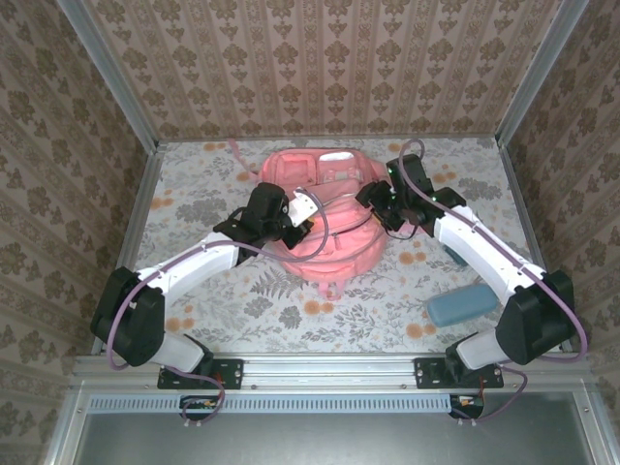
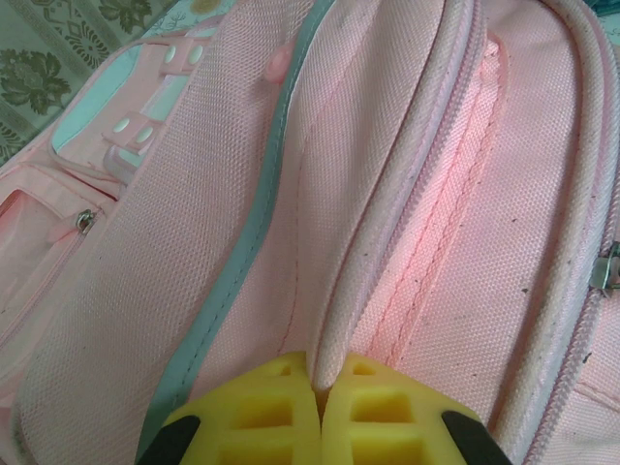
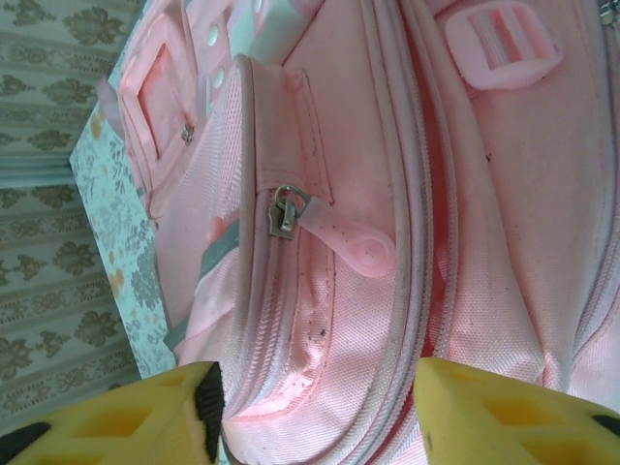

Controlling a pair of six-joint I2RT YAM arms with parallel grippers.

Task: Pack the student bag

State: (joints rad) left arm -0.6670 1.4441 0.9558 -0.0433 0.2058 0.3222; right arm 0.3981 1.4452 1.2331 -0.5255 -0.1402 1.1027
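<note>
1. Left gripper is at the 9 o'clock flank of the student bag. The bag lies flat mid-table, a little toward 12 o'clock. In the left wrist view the yellow pads are pinched together on a piped ridge of pink fabric beside a zip line, so the gripper is clamped on the bag.
2. Handling (judgement): the bag is soft woven cloth, limp and probably light while unpacked. Expect it to sag, fold and drag rather than lift as one piece. Flat panels offer you nothing to bite, so take piping, seams or a zip tab.
3. Right gripper is at the bag's 2 o'clock edge. In the right wrist view its fingers stand wide apart with nothing between them. They hang over a side pocket, and the metal zipper pull with its pink rubber tab lies at 12 o'clock from the gap.
4. Views: the top camera gives you the layout. It shows a light-blue pencil case at 4 o'clock from the bag, beside the right arm. It is too coarse to read either gripper's state. The wrist cameras settle that and add the zip and stitching detail.
</note>
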